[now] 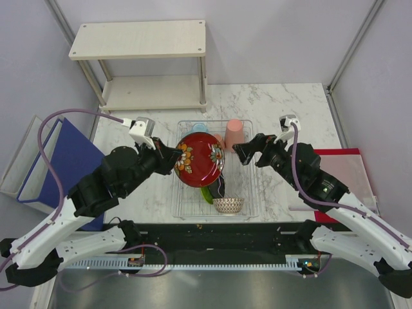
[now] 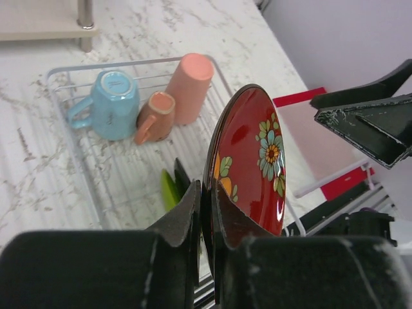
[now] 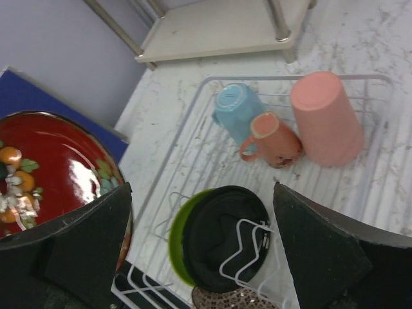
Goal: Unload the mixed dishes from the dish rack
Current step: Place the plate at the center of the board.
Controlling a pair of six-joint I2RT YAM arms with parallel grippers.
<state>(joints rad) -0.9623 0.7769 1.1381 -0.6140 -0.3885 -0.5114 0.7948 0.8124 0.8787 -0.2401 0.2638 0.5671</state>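
Observation:
My left gripper [image 1: 177, 154] [image 2: 206, 193] is shut on the rim of a dark red flowered plate [image 1: 201, 158] [image 2: 251, 167] [image 3: 51, 161], held on edge over the wire dish rack [image 1: 251, 193] [image 2: 64, 71] [image 3: 360, 193]. In the rack lie a light blue cup [image 2: 114, 106] [image 3: 235, 109], a small salmon mug [image 2: 154, 117] [image 3: 273, 138] and a tall pink cup [image 1: 235, 133] [image 3: 325, 116]. A black plate [image 3: 222, 238] leans against a lime green plate [image 3: 177, 241], with a net-patterned bowl [image 1: 228, 205] [image 3: 232, 299] beside them. My right gripper [image 1: 241, 151] [image 3: 203, 187] hangs open and empty above the rack.
A two-tier beige wooden shelf [image 1: 138, 38] [image 3: 219, 26] stands at the table's back left. A blue folder [image 1: 71, 161] lies left of the table. A red-edged board [image 1: 351, 174] lies on the right, past the right arm.

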